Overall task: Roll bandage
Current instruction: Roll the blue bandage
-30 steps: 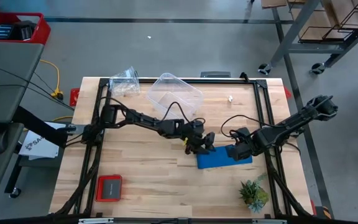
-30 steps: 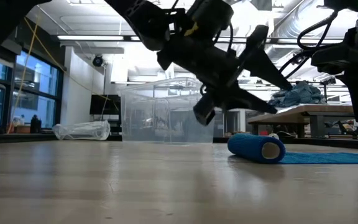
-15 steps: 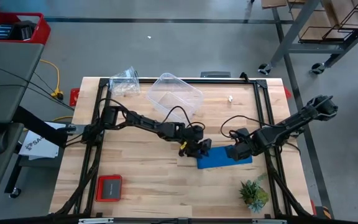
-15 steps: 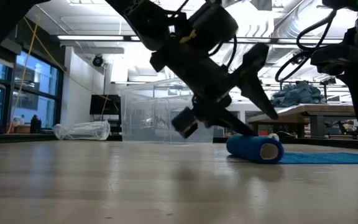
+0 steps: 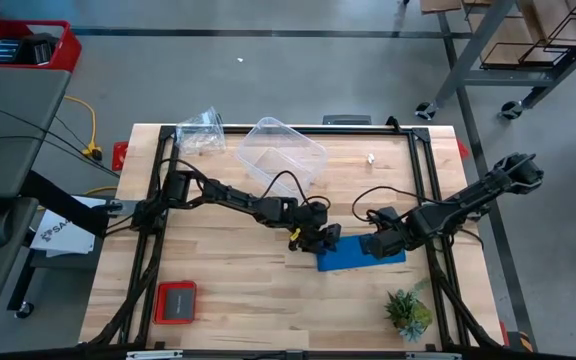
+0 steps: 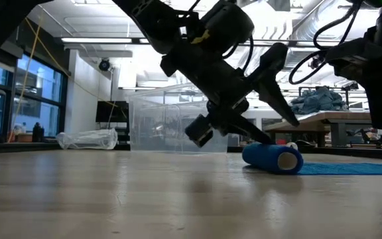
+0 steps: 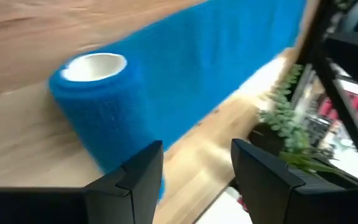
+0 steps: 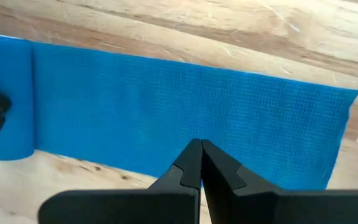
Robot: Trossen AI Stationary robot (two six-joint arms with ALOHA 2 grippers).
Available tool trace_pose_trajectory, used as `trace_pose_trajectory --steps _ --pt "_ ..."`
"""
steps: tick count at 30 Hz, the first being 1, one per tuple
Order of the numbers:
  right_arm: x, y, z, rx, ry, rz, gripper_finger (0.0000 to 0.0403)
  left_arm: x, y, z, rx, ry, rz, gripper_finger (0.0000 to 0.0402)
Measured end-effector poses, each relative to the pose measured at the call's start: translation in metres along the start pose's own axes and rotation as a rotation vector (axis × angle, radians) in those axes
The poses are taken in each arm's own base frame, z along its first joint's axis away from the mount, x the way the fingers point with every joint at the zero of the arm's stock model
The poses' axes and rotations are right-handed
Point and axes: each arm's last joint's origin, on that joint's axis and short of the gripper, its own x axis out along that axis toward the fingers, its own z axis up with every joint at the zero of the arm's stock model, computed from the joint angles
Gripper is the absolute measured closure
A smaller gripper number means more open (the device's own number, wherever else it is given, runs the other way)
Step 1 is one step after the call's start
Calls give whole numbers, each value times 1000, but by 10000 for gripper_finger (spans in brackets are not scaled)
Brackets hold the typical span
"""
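Near the middle of the wooden table [image 5: 228,280], the left gripper [image 5: 318,238] hangs with its two dark fingers spread apart beside the rolled end of the bright blue soft fabric bandage [image 5: 360,254], one finger [image 7: 138,173] touching the roll's side, gripping nothing; the rest of the bandage lies flat toward the right gripper [image 5: 378,243], whose fingers [image 8: 199,163] are pressed together over the strip, close to its free end; beyond them stand a clear plastic tub [image 5: 280,151], a crumpled clear bag [image 5: 200,131], a small green plant [image 5: 408,311] and a red-framed flat device [image 5: 176,302]
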Motion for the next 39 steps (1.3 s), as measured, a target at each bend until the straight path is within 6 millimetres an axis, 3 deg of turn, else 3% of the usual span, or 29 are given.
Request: trace_pose_trajectory --steps 7,12,15,20,23,29,33,39 --pt "0 -7 0 -27 33 -72 403 -16 -20 7 32 -38 -115 216" --pt "0 -8 -1 -35 67 -87 403 -40 -33 11 134 -60 -126 216" --pt "0 -5 -2 -52 82 -64 403 -59 -33 7 230 -76 -18 216" --pt "9 -7 -5 -70 148 -35 403 -78 -8 -12 412 -74 350 217" --pt "16 -10 -7 -68 195 -23 403 -81 3 -23 560 -24 485 242" --pt "15 -15 -10 -70 219 -50 403 -52 21 -38 554 4 501 385" --pt "11 -18 -10 -47 231 -59 403 -21 35 -39 454 18 477 398" --pt "9 -18 -9 -46 235 -49 403 -7 25 -33 371 -58 355 401"
